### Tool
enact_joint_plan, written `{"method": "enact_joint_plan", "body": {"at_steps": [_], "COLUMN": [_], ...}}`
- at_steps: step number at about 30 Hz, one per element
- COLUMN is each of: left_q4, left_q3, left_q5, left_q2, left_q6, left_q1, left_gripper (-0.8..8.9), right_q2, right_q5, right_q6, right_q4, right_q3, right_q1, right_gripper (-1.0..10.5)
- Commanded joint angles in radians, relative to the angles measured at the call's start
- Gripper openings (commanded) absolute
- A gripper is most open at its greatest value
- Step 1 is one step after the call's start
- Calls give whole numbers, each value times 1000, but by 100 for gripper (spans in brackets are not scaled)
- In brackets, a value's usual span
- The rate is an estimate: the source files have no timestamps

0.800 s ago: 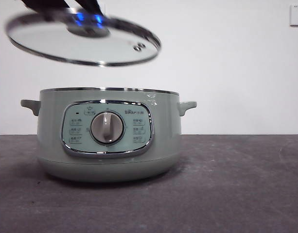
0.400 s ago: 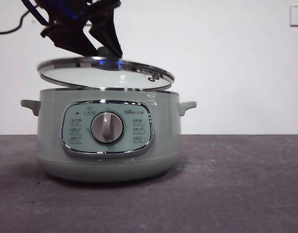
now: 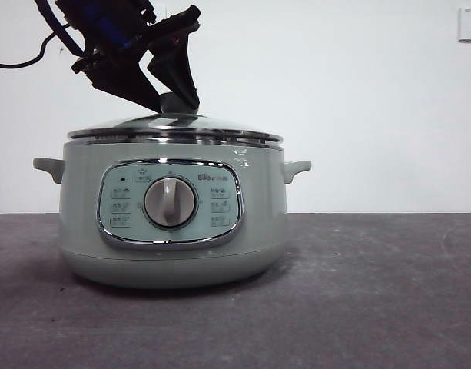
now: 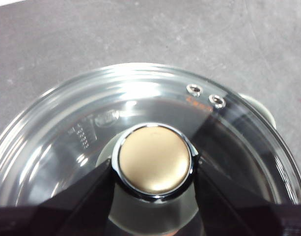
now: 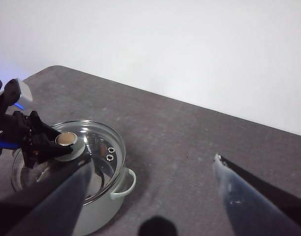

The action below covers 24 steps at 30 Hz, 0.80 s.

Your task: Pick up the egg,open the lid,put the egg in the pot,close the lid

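Note:
The pale green pot (image 3: 174, 231) stands on the grey table, dial facing the front view. The glass lid (image 3: 174, 127) is almost down on the pot's rim. My left gripper (image 3: 170, 100) comes down from the upper left and is shut on the lid's knob (image 4: 154, 160), with a black finger (image 4: 86, 196) on each side of it. The knob's top looks tan in the wrist views. My right gripper (image 5: 152, 162) is open and empty, high above the table, to one side of the pot (image 5: 98, 211) and lid (image 5: 98, 142). The egg is not in view.
The grey table (image 3: 373, 292) stretches to the right of the pot. A white wall stands behind it, with a socket (image 3: 469, 23) at the upper right. A black cable (image 3: 20, 61) hangs at the upper left.
The lid was held tilted above the pot. My left gripper has lowered it, and it is now almost down on the pot's rim.

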Motion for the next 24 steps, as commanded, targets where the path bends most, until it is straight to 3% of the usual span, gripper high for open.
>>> {"method": "enact_joint_plan", "body": {"at_steps": [1, 24], "left_q4": [-9, -116], "left_q3": [6, 6], "left_q5": [7, -47], "left_q2": [0, 0], "left_q6": [-9, -8], "left_q1": [-10, -21], "left_gripper": [-8, -8], "right_q2": [-2, -2], "right_q5": [0, 0], "right_q6": [9, 10], "right_q4": [8, 3], "right_q3": [-2, -2], "right_q1": [1, 1], "right_gripper": [414, 414]}}
